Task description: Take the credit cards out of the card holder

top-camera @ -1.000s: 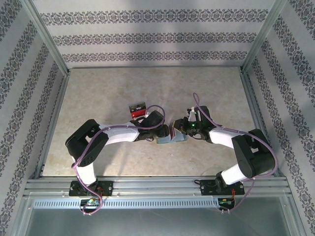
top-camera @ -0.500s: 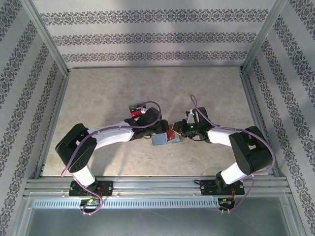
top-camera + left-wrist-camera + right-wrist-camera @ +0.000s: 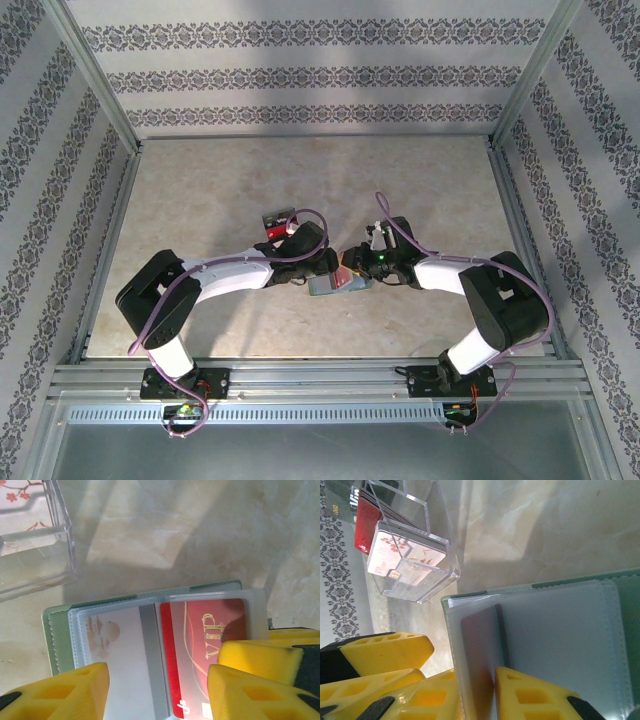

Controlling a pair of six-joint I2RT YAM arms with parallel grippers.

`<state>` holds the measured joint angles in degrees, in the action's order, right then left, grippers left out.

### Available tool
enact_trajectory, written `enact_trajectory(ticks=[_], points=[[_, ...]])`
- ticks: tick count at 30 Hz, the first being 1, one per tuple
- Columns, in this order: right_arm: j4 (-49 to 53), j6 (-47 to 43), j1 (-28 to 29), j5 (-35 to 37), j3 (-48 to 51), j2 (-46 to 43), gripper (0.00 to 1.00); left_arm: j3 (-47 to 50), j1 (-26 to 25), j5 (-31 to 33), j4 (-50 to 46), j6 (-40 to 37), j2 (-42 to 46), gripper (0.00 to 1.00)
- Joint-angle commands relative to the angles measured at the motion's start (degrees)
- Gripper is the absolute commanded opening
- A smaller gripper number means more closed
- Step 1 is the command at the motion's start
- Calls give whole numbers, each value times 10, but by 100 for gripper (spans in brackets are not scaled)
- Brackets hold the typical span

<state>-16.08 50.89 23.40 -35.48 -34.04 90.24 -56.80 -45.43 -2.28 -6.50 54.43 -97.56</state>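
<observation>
The card holder [image 3: 333, 285] lies open on the table between both grippers, pale teal with clear sleeves [image 3: 145, 630]. One sleeve holds a red credit card [image 3: 200, 645] marked VIP; the other holds a pale card [image 3: 112, 645]. My left gripper [image 3: 157, 682] hovers open over the holder, one finger on each side of the spine. My right gripper [image 3: 492, 685] is part open around the outer edge of the sleeve leaf [image 3: 477, 650] with the reddish card inside it. One right finger [image 3: 260, 655] rests over the VIP card's edge.
A clear plastic tray [image 3: 280, 222] with red and patterned cards [image 3: 400, 555] stands just beyond the holder, close to the left gripper [image 3: 322, 268]. Its wall [image 3: 60, 535] is near the holder's corner. Metal rails frame the table.
The right gripper has slid left onto the holder's leaf. The left arm's elbow has swung outward, its gripper staying over the holder. The holder has shifted slightly.
</observation>
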Motion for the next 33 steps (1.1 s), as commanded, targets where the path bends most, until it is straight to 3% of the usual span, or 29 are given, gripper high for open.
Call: enact_trajectory(ticks=[1, 10, 24, 33], points=[[-8, 0, 1, -9, -11, -18, 22, 6, 10, 7, -8, -6, -9, 52], [-8, 4, -3, -14, -6, -38, 22, -8, 10, -29, 14, -3, -51, 41], [-19, 8, -7, -22, -4, -34, 14, -12, 10, -45, 22, 3, -65, 40], [-27, 13, -11, -22, 1, -27, 17, -6, 10, -38, 17, 4, -56, 40]])
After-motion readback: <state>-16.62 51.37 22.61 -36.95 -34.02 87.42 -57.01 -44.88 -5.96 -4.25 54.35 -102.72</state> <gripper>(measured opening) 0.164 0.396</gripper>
